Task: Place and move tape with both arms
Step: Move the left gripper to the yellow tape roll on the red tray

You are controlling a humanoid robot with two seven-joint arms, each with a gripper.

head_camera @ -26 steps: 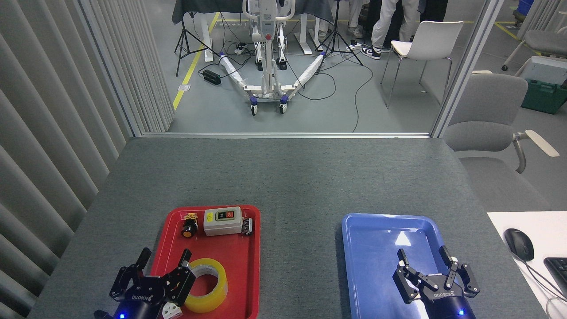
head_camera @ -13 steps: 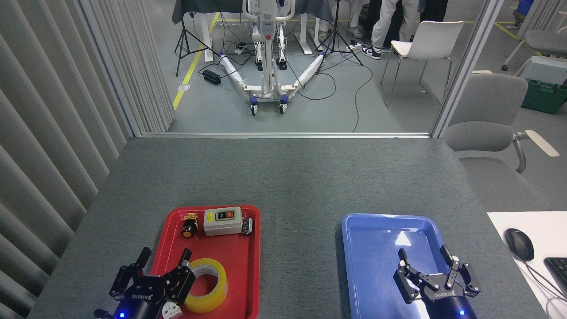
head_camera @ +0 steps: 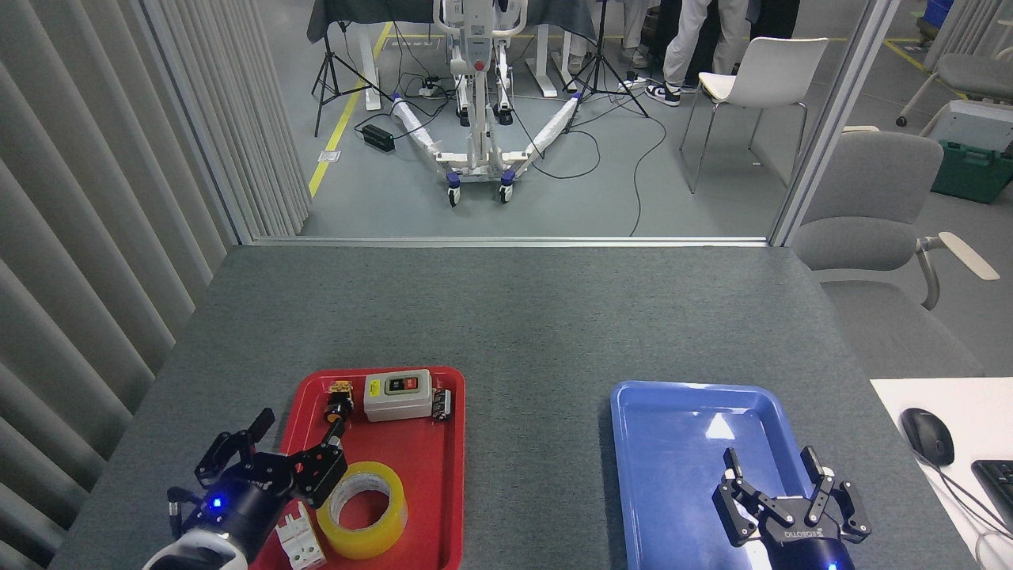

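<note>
On the red tray (head_camera: pixel 443 507) the tape (head_camera: pixel 361 509) lies flat (near edge), free; the left gripper (head_camera: pixel 298 430) hangs spread just left of it. Well right of that tray, the right gripper (head_camera: pixel 775 465) gapes over the blue tray (head_camera: pixel 665 483).

Bright, even light, sharp focus, glare on blue tray (head_camera: pixel 716 427)

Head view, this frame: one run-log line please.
tape: flat in red tray, ungrasped | left end effector: open, beside tape | right end effector: open, over blue tray
</note>
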